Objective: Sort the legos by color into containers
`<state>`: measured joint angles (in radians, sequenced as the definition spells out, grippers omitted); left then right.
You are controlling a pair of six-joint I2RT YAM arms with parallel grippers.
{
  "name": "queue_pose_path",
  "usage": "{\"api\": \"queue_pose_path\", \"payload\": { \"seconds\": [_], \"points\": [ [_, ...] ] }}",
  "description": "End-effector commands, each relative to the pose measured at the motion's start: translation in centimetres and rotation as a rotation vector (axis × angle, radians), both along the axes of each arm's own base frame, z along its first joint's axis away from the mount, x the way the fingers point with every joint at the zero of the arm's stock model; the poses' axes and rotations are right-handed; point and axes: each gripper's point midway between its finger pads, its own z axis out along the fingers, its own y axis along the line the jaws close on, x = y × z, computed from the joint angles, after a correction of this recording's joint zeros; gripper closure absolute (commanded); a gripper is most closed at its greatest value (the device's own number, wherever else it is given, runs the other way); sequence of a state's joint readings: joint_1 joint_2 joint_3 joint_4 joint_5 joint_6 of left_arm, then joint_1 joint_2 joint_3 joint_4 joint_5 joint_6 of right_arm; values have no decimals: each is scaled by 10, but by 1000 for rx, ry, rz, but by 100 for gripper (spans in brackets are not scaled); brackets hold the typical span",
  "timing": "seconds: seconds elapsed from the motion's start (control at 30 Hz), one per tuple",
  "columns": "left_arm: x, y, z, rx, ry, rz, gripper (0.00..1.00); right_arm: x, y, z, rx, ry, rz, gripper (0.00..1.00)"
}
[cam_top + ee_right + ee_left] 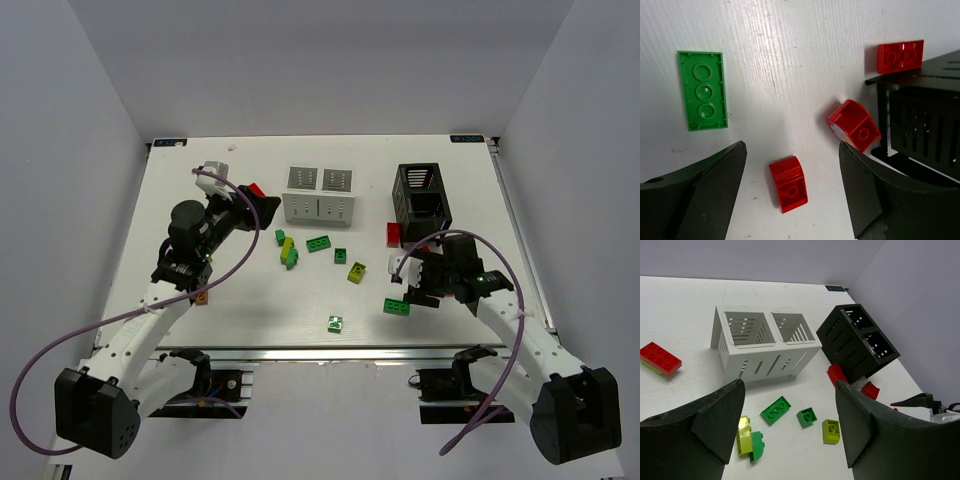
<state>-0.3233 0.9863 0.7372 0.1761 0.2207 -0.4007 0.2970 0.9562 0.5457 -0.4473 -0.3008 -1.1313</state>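
Though untouched, red lego (788,184) beneath pincer (791,150)

Black container (925,115): cut off at the right edge, right wrist view. Red lego (256,188): partly hidden by left gripper (262,207), top view. Orange item (202,298): too small to be identified

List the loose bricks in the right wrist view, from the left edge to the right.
green flat brick → small red curved brick, low in the picture → larger red curved brick → red flat brick, near the top. The black box overlaps the last two, so it is left out.
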Motion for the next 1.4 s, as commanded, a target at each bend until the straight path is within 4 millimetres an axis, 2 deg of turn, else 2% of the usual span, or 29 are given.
{"api": "queue_pose_path", "payload": {
  "seconds": [0.0, 0.1, 0.2, 0.5, 0.63, 0.77, 0.93, 1.07, 1.2, 1.37],
  "points": [
    [-2, 0, 19, -8, -45, -2, 18, -9, 5, 4, -29, -21, 131, 21],
    [-2, 0, 18, -4, -42, -2, 18, -15, 5, 4, -36, 7, 146, 21],
    [-1, 1, 16, 0, -38, 4, 18, -18, -5, -8, -101, 15, 156, 20],
    [-1, 2, 16, 5, -39, 7, 18, -8, -23, -16, -192, -37, 119, 17],
    [0, 3, 14, 14, -36, 17, 18, -5, -27, -12, -196, -21, 131, 16],
    [0, 3, 13, 15, -33, 17, 18, 6, -35, 9, -173, 5, 112, 17],
    [0, 4, 14, 19, -40, 22, 18, 6, -66, -4, -221, 124, 63, 17],
    [0, 4, 14, 23, -39, 20, 18, 10, -80, -5, -200, 164, 58, 18],
    [-1, 5, 15, 24, -41, 25, 18, 10, -78, -7, -167, 190, 74, 18],
    [0, 3, 12, 27, -36, 22, 18, 14, -76, -22, -151, 215, 74, 18]
  ]
}}
